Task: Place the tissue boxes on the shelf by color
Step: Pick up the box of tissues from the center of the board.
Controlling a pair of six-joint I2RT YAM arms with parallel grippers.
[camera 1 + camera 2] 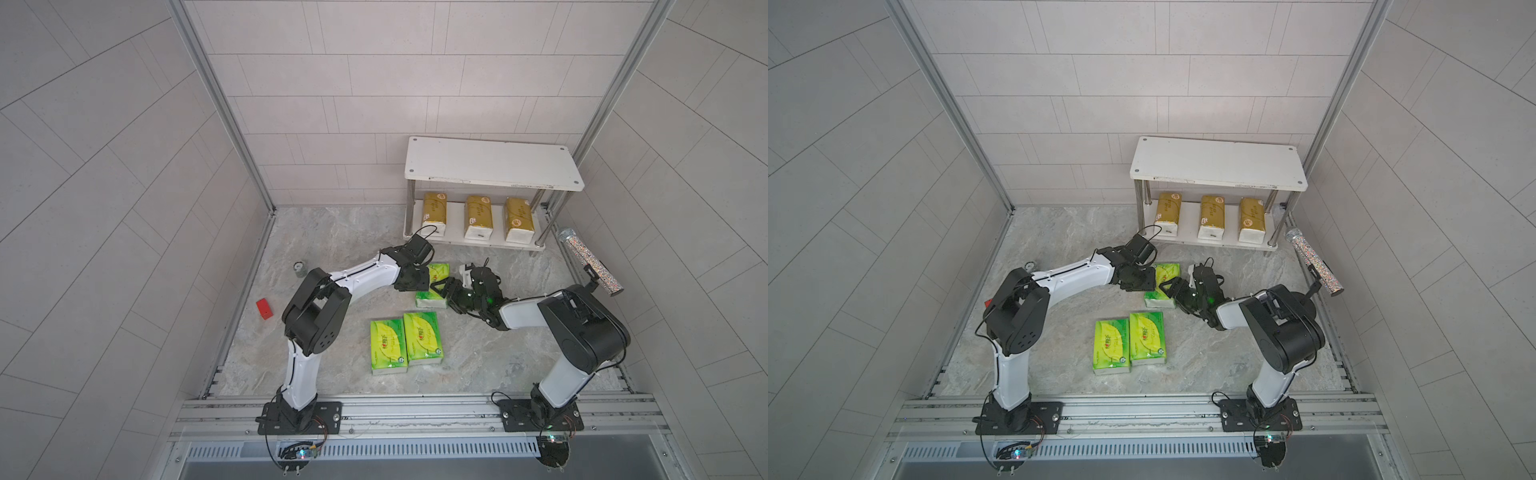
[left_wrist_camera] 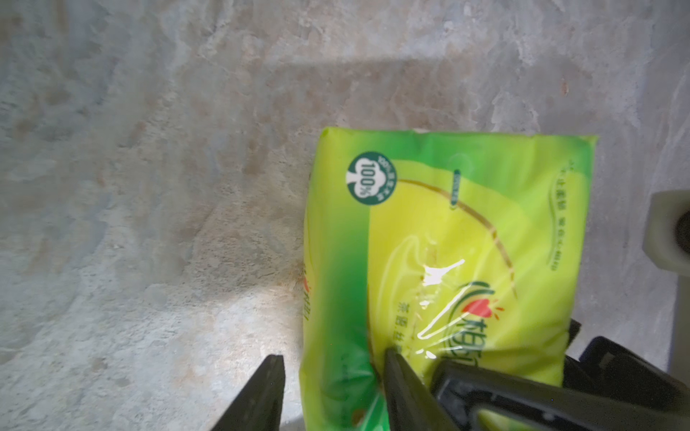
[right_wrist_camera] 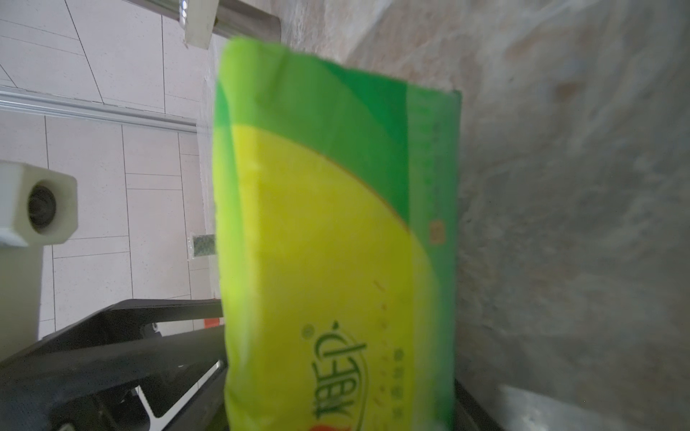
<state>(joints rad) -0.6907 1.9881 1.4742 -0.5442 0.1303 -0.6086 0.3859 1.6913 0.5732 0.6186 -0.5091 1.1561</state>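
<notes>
top views: shelf holds three gold packs on lower tier, left gripper parted, right gripper clamping green pack.

left arm: extended | left gripper: jaws apart | right arm: elbow-bent | right gripper: clamped on green pack

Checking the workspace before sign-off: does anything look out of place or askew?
Three strays: a glittery tube along the right edge beside the shelf, and a red block and a small grey roll near the left edge.
</notes>
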